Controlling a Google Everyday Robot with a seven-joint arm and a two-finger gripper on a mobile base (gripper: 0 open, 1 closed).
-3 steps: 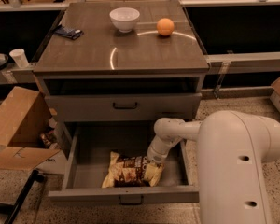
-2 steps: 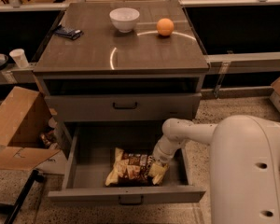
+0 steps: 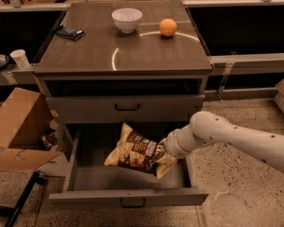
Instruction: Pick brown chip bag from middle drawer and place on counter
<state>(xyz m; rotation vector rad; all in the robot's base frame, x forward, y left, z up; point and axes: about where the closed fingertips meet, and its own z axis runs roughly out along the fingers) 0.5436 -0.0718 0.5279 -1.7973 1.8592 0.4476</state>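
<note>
Gripper (image 3: 166, 149) pos.: over the right half of the open drawer (image 3: 128, 197), below the counter's front edge, at the end of the arm (image 3: 227, 136), which reaches in from the right. State: closed on the right end of the chip bag (image 3: 135, 150), w/ the tips buried in the foil. The bag extends left from the gripper, long axis approx. left-right and tilted, far corner up toward the shut drawer front (image 3: 128, 109) above. It appears to hang clear of the drawer floor. Key relation: the counter (image 3: 132, 56) lies above and behind the bag, so the next move needs to go out past the front edge first, then up and back. Front-ctr of the counter is bare. A bowl (image 3: 127, 19) and an orange (image 3: 168, 27) sit near the back edge, and a dark packet (image 3: 70, 32) lies near the back-left corner.
</note>
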